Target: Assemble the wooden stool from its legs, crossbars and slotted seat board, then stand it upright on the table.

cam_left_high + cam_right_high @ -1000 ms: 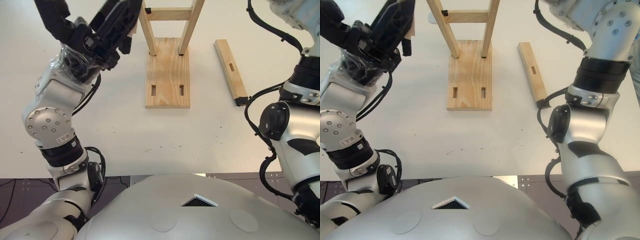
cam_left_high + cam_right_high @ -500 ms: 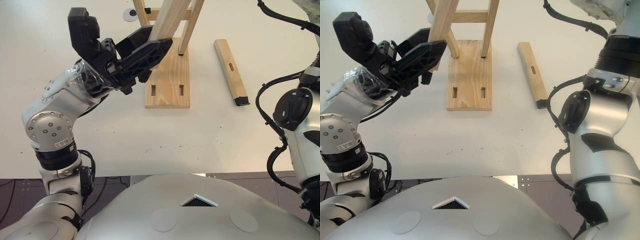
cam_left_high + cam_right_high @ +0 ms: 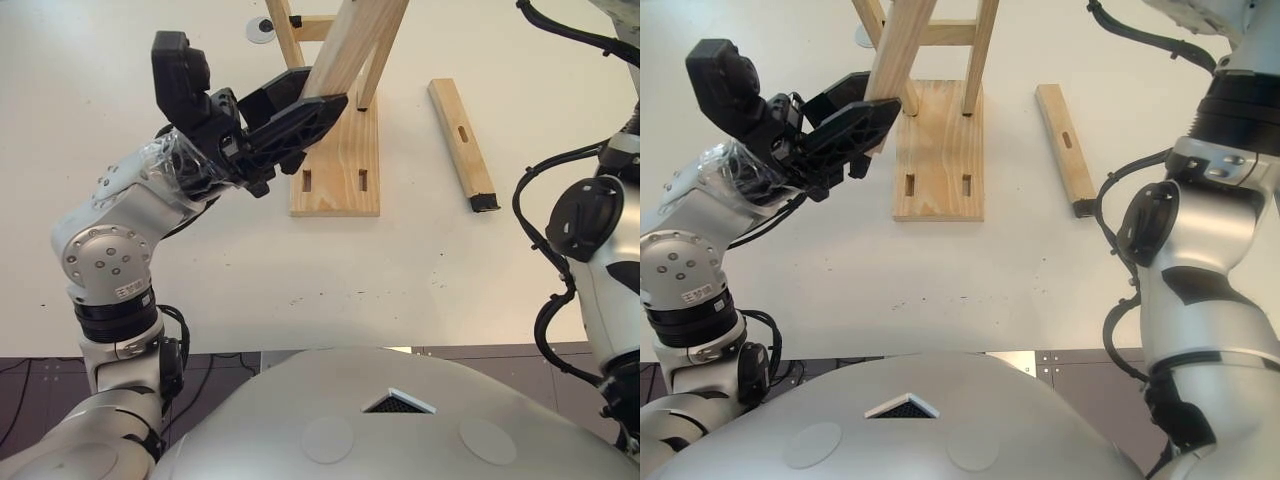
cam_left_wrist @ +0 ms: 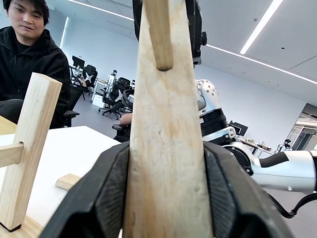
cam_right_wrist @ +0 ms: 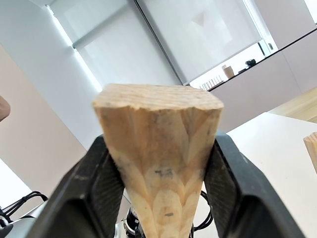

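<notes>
Left gripper (image 3: 318, 92) was clamped near the lower end of the tilted leg (image 3: 368, 30), well above the seat board (image 3: 335, 190) at its left edge. Right gripper (image 5: 158, 148) pinched a wooden end too, probably the same leg. It was pale, square-cut pine. Looked light, stiff and a bit slick, so gripping the flat sides seemed right.

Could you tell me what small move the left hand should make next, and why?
Probably swing the leg upright and lower its end toward the empty left slot in the seat board: the left hand grips it slanted above the board, not yet seated.
</notes>
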Tool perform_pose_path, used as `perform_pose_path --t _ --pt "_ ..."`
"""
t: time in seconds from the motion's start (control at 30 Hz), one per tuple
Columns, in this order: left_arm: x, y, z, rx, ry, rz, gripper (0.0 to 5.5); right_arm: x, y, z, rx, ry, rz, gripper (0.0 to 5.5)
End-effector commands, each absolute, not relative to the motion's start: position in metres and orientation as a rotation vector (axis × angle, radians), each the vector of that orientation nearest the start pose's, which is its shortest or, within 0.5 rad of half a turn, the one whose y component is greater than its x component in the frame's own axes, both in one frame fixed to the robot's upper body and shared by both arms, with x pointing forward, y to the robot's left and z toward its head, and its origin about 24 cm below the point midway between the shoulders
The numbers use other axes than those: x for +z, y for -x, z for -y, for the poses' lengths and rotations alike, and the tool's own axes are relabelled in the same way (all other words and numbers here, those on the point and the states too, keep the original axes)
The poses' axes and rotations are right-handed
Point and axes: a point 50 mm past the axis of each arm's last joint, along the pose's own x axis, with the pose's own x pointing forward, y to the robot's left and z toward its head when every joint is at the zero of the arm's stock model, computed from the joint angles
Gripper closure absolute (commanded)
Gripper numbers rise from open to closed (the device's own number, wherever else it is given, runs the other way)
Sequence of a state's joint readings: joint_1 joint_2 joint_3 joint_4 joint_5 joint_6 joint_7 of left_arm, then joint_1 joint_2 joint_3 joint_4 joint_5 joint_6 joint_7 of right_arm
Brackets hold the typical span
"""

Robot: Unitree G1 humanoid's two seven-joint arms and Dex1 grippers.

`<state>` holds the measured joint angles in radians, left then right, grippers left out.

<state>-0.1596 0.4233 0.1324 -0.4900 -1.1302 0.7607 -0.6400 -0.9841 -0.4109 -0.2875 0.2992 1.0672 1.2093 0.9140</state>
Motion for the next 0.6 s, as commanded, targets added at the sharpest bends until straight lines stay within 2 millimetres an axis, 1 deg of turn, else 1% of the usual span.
perform_pose_path --t 0.03,0.1,0.13,0.2,0.3,0.37,0.47,0.6 --pt "0.158 -0.239 -0.152 -1.029 0.489 -0.012 3.48 0.259 -0.321 0.150 1.417 -0.633 -0.050 3.41" --pt "0.153 -0.244 -0.157 -0.974 0.488 -0.036 3.48 0.256 -0.321 0.152 1.399 -0.642 -0.020 3.41" --pt "0.152 -0.245 -0.158 -0.964 0.491 -0.045 3.12 0.254 -0.321 0.154 1.395 -0.645 -0.011 3.41" --pt "0.151 -0.246 -0.159 -0.959 0.499 -0.049 2.65 0.251 -0.320 0.155 1.391 -0.655 -0.002 3.41" --pt "0.150 -0.250 -0.164 -0.917 0.516 -0.045 2.20 0.247 -0.318 0.155 1.381 -0.662 0.004 3.42" --pt "0.151 -0.257 -0.172 -0.853 0.550 -0.028 2.15 0.245 -0.320 0.157 1.360 -0.661 0.011 3.42" --pt "0.151 -0.258 -0.177 -0.831 0.556 -0.033 2.15 0.245 -0.322 0.160 1.326 -0.641 0.027 3.43" --pt "0.129 -0.255 -0.173 -0.813 0.422 -0.153 2.15 0.247 -0.326 0.163 1.293 -0.630 0.053 3.45"
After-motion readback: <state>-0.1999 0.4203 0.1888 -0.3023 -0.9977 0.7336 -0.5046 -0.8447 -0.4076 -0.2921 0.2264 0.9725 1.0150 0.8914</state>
